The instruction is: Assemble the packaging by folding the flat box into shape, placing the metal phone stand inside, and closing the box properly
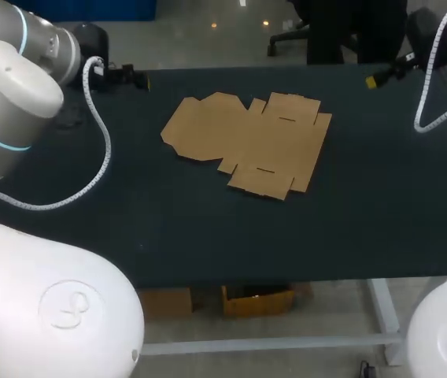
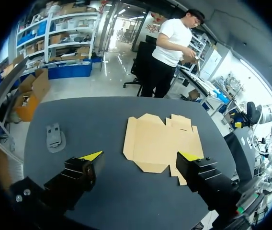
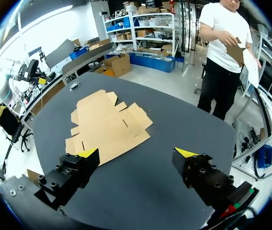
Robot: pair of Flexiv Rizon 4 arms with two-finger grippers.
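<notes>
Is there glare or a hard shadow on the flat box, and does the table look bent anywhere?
Head view: flat box evenly lit, no glare, no hard shadow; table edges straight. Left wrist view and right wrist view: table edges bow from the fisheye lens; box again without glare.

The box point(image 1: 247, 142) is plain tan cardboard with no print, and the table point(image 1: 208, 228) under it is an even near-black. The stand point(image 2: 54, 136) at the far left is flat grey. The left gripper point(image 2: 140, 156) and right gripper point(image 3: 137, 153) are black with bright yellow tips. The left arm point(image 1: 11, 71) is silver-white with pale blue rings, and its coiled cable point(image 1: 101, 142) is white.
</notes>
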